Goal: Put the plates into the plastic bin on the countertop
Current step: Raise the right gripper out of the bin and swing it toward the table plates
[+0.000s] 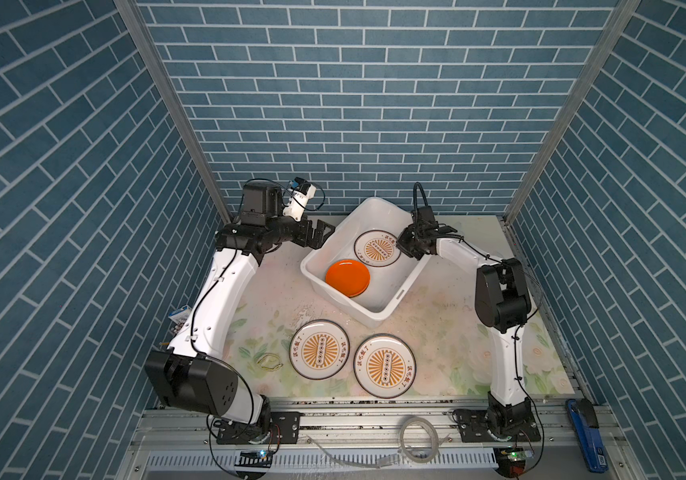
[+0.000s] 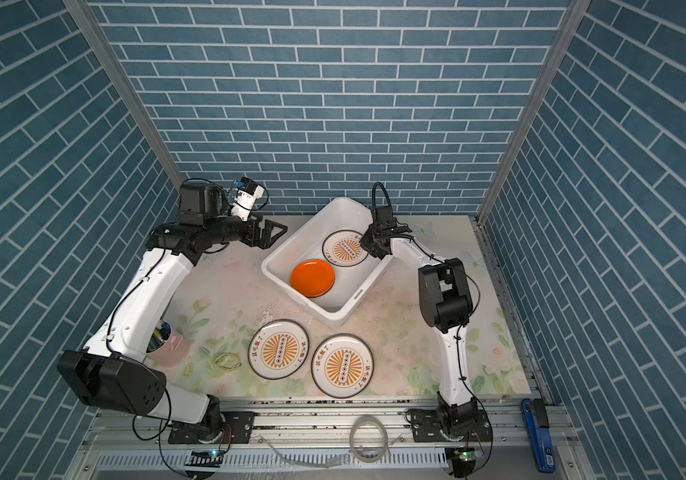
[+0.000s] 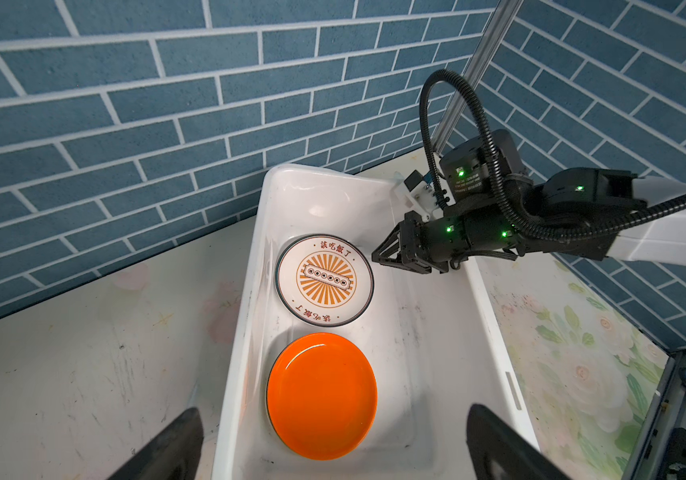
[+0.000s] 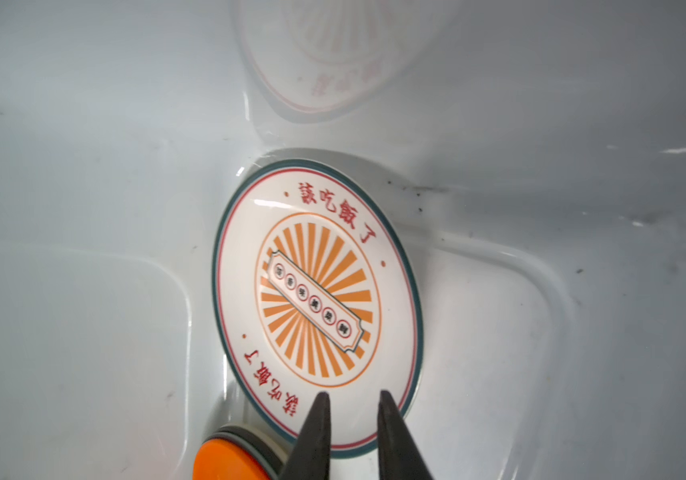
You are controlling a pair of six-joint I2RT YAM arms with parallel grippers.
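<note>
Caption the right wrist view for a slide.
Right hand, slightly parted and empty, over a sunburst plate inside the white bin.

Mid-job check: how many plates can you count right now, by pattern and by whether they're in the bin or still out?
Sunburst plate in the plastic bin: 1
Sunburst plates on the countertop: 2
Orange plate in the bin: 1, lying on other plates, too hidden to count
Total: 4 countable
</note>
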